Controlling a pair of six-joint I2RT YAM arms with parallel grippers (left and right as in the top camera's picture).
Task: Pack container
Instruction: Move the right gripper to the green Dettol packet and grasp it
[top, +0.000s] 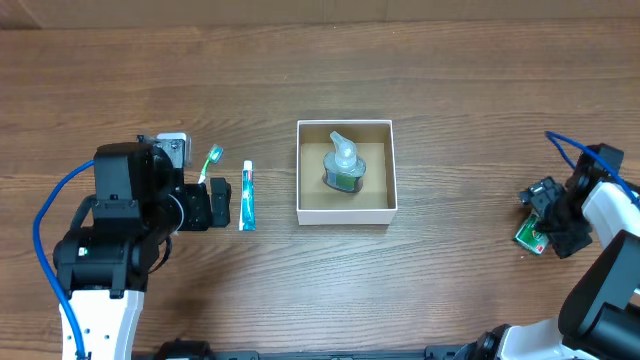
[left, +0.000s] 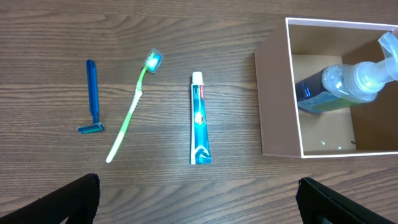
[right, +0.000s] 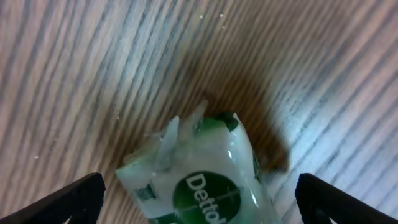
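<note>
The container is a small white-walled box with a brown inside, at the table's middle. It also shows at the right of the left wrist view. A clear pump bottle stands inside it. My left gripper is open and empty, left of the box, with its fingers wide apart just short of a blue toothpaste tube. My right gripper is open at the far right, its fingers either side of a green and white Dettol soap packet lying on the table.
A green toothbrush and a blue razor lie left of the toothpaste tube. The toothbrush shows partly under the left arm in the overhead view. The soap packet lies near the table's right edge.
</note>
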